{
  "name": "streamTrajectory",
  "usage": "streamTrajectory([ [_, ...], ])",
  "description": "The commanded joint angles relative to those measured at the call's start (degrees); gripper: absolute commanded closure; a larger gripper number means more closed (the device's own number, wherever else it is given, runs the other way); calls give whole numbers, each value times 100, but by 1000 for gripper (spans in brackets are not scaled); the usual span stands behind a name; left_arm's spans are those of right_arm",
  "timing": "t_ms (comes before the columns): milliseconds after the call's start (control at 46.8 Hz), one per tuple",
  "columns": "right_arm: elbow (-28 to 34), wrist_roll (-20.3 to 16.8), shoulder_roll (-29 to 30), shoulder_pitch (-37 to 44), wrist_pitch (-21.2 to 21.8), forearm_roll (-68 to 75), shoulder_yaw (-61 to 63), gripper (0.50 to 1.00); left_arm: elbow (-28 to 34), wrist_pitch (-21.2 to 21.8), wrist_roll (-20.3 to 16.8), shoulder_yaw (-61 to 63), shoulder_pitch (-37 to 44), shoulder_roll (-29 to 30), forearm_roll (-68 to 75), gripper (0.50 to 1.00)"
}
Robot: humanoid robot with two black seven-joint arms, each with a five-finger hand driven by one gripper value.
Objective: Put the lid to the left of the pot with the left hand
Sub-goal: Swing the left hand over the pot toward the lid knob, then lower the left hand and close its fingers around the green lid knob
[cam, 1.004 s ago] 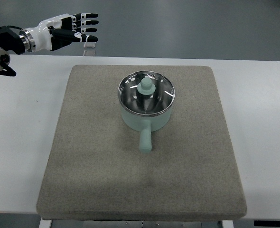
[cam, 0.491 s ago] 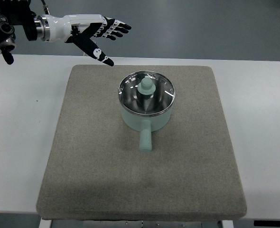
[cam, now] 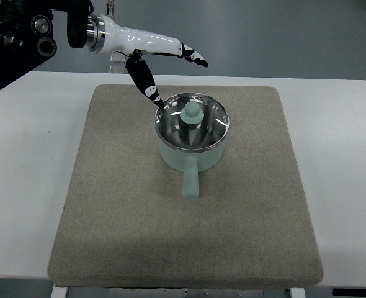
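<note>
So the white tabletop (cam: 28, 155) takes up most of the view, and a little over half of it is covered by a big square grey-brown mat (cam: 108, 205) that runs almost to the near edge and stops well short of the left and right edges. On the mat, a bit toward its far edge and roughly centred left to right, sits the mint-green pot (cam: 190, 155), with its stubby handle (cam: 189, 184) pointing at the near edge. The lid (cam: 191, 121) is on the pot, shiny metal, and a little mint knob (cam: 191, 112) sticks up from its middle.

The left hand (cam: 155, 56) reaches in from the far left corner, white with black fingertips, hanging over the far edge of the mat. Its fingers (cam: 192, 56) are stretched out straight, grabbing nothing, and the thumb (cam: 147, 84) angles down with its tip right around the lid's far-left rim. Can't tell if it's actually touching.
</note>
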Motion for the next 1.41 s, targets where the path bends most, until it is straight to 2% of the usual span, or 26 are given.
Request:
streamTrajectory([
  [0,0,0,0,0,0,0,0,579,-9,-1,0,101,-78,-99,272,504],
  [363,0,0,0,0,0,0,0,579,-1,-1,9,233,-192,-424,1292,504],
  [1004,0,0,0,0,0,0,0,577,201,-1,26,392,-104,-811,1468,508],
  [1282,0,0,0,0,0,0,0,579,237,-1,26,400,-104,-837,1574,531],
  [1388,0,0,0,0,0,0,0,579,254,-1,18,400,-104,-846,1653,559],
])
